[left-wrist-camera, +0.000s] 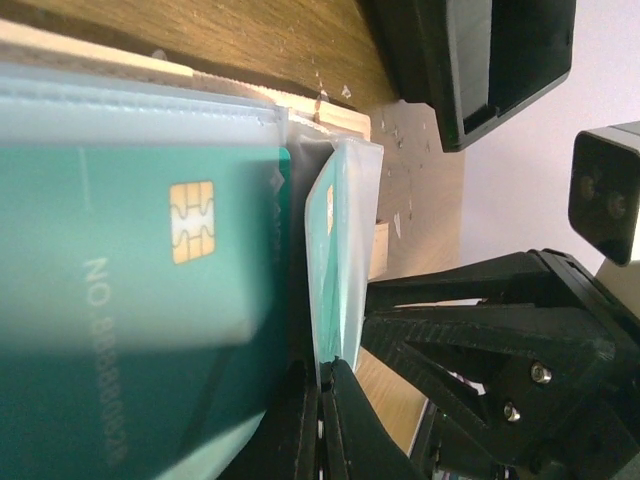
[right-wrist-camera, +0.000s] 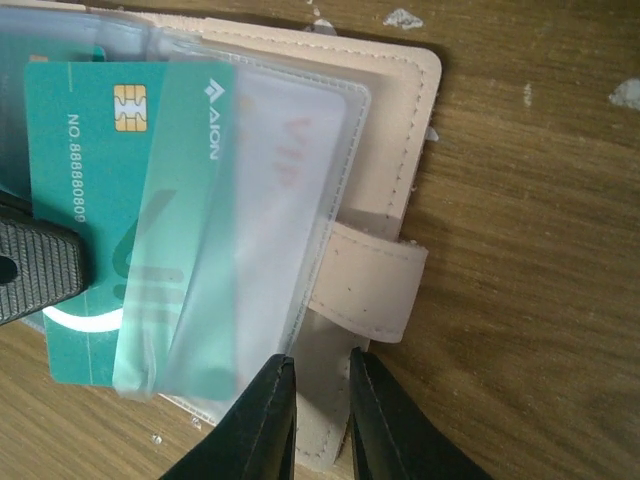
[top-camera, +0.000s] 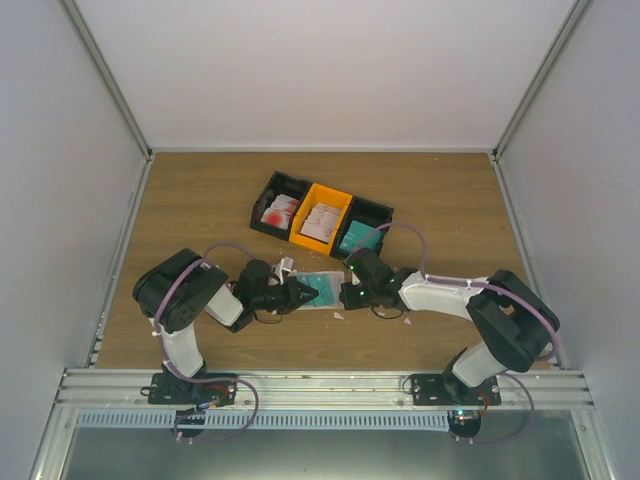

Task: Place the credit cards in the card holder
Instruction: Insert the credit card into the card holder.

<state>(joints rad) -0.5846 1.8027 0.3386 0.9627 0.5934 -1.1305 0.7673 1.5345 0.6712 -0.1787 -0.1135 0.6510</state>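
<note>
Teal card (right-wrist-camera: 80,200), with a gold chip and the print "NO.88888…", lies in the open beige wallet (right-wrist-camera: 400,120) on the wood-grain bench (right-wrist-camera: 520,300). The wallet sits between the two arms, near the bins (top-camera: 320,215). Beside the chip a frosted sleeve (right-wrist-camera: 200,250) is lifted and skewed, teal showing through it under a white diamond mark and the word "AION". Red letters that look like "VIP" show faintly through the sleeve behind it. The left hand (left-wrist-camera: 322,385) is pinched tight on the sleeve's edge, which its own wrist camera sees nearly end-on. The right hand (right-wrist-camera: 320,365) is over the wallet's cover just beside the snap tab (right-wrist-camera: 365,290). Its fingers (right-wrist-camera: 275,410) are parted by a narrow gap with beige cover showing between them, and whether the tips touch the cover cannot be told. The joined bins hold more cards (top-camera: 280,210): red-and-white ones in the left black bin, pale ones in the orange middle bin, teal ones in the right black bin. White scraps (right-wrist-camera: 403,17) dot the bench near the wallet.
</note>
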